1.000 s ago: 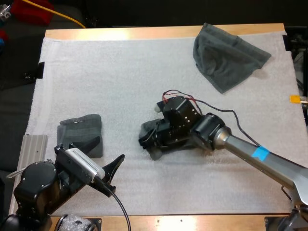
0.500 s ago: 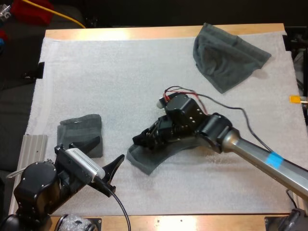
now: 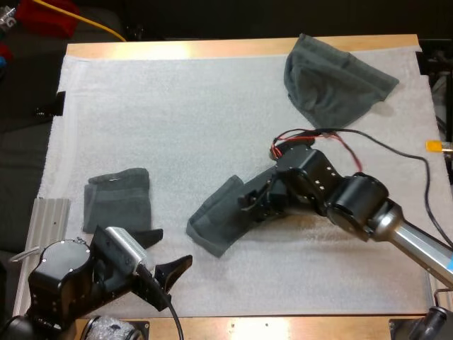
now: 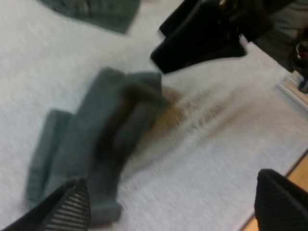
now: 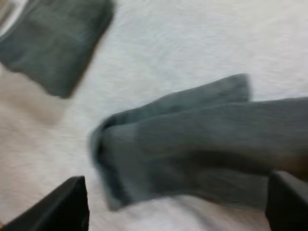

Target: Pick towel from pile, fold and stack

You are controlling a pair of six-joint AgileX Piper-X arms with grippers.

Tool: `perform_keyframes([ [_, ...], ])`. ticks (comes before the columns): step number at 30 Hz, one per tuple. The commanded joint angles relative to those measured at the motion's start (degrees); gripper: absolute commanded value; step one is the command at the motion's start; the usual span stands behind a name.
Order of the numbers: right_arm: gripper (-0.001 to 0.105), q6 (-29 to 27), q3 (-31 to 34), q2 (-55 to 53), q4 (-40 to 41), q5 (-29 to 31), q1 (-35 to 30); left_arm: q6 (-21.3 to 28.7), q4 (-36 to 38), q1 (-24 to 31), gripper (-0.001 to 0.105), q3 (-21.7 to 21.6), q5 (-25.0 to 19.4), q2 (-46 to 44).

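Right hand [image 3: 249, 205] is hovering wide apart, empty, over the half-folded towel [image 3: 212, 227], looking soft and floppy, best pinched at a corner.

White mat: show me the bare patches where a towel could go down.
Widest bare stretch: the white mat across the far left, between the folded towel and the crumpled towel. Also free: the near edge right of the left claw, below the middle towel. Crowded: mid-mat, where the right claw sits at that towel.

Table [image 3: 241, 48], mat [image 3: 177, 120]: crumpled towel [image 3: 333, 81], middle towel [image 3: 216, 223], folded towel [image 3: 117, 198].
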Motion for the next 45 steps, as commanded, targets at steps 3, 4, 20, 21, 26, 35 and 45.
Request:
perform_keyframes([
  [3, 0.072, -1.63, -0.57, -1.99, 4.17, 4.05, 0.13, -2.23, 3.13, -0.1, 0.069, -0.5, 0.85, 0.2],
  [4, 0.072, -1.81, -0.57, -2.27, 4.85, 5.21, 0.13, -2.58, 3.86, -0.1, 0.069, -0.5, 0.85, 0.2],
  [20, 0.072, -1.34, 0.01, -3.23, 8.42, 4.0, -14.31, -9.29, 9.73, -0.1, 0.069, 8.11, -1.66, 0.2],
  [21, 0.072, -0.86, 0.33, -3.23, 8.56, 3.14, -15.62, -9.32, 9.73, -0.1, 0.069, 8.71, -1.66, 0.2],
  [26, 0.072, -0.53, 4.03, -3.23, 8.37, -3.07, -20.14, -9.31, 9.69, -0.1, 0.069, 9.86, -1.66, 0.2],
  [35, 0.072, 4.98, 15.86, -3.23, -1.47, -14.08, -25.67, -9.31, 8.34, -0.1, 0.069, 9.84, -1.66, 0.2],
  [45, 0.072, 14.1, 26.22, -0.95, -16.48, -22.37, -27.87, -9.31, 8.34, -0.1, 0.069, 9.84, -1.66, 0.2],
])
